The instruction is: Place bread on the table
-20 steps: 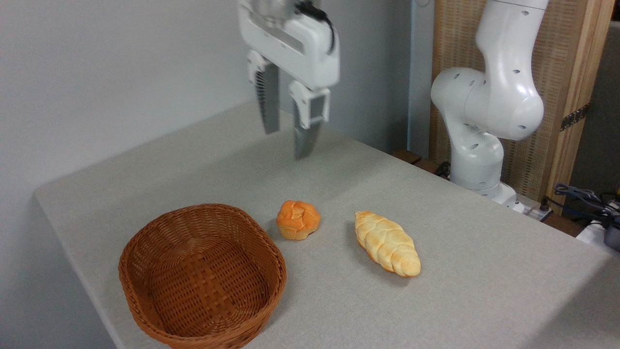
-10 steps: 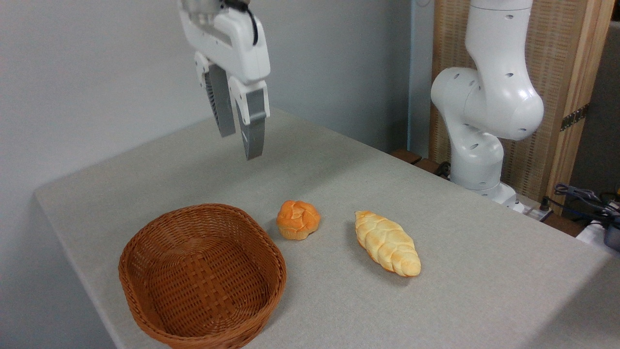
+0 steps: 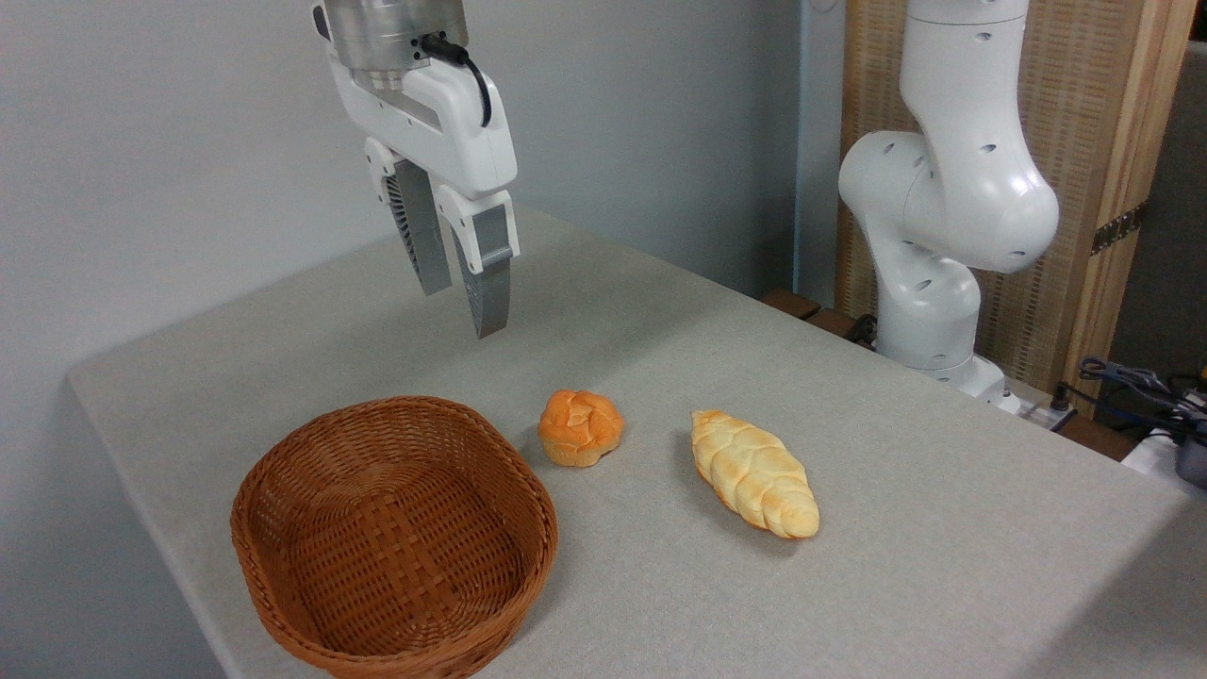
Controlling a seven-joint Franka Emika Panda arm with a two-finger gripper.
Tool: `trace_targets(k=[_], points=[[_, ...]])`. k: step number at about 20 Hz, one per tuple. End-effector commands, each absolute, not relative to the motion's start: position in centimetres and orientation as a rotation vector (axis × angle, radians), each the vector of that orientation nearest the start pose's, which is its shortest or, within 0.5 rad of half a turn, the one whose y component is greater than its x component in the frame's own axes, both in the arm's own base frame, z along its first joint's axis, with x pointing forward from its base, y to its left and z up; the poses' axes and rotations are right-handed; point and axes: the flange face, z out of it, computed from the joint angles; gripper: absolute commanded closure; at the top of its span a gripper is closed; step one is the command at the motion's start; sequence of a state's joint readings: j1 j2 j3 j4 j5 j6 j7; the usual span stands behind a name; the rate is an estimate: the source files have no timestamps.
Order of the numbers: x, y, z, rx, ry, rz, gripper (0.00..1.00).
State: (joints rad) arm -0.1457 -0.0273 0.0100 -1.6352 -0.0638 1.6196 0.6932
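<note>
Across the whole lower frame you see the table (image 3: 943, 528), its grey-beige top bearing everything else. At upper right the arm's white base column (image 3: 943, 217) stands behind the far edge. At lower left sits the wicker basket (image 3: 391, 538), with nothing in it. At upper left the gripper (image 3: 462, 306) hangs high above the tabletop, its jaws fully open and holding nothing; over the last second it has swung from upper centre across to this spot and has come slightly lower. The bread (image 3: 752, 471) lies flat on the table at centre right, well apart from the basket. Just left of it sits the small orange bun (image 3: 580, 427), close beside the basket rim. You can judge the task not yet done: loaf still on the table, gripper empty.
</note>
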Motion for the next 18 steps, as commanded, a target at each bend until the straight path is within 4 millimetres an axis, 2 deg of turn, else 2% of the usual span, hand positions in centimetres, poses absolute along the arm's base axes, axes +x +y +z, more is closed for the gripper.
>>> trace_targets(k=[1, 2, 4, 6, 18], points=[[54.8, -7.6, 62.0, -2.919, 1.284, -0.027, 0.00], [54.8, -7.3, 62.1, -2.897, 1.286, -0.023, 0.00], [55.0, -5.3, 62.5, -2.885, 1.237, -0.024, 0.00], [55.0, -5.0, 63.1, -2.888, 1.230, -0.044, 0.00], [54.8, -4.8, 63.3, -2.897, 1.223, -0.042, 0.00]])
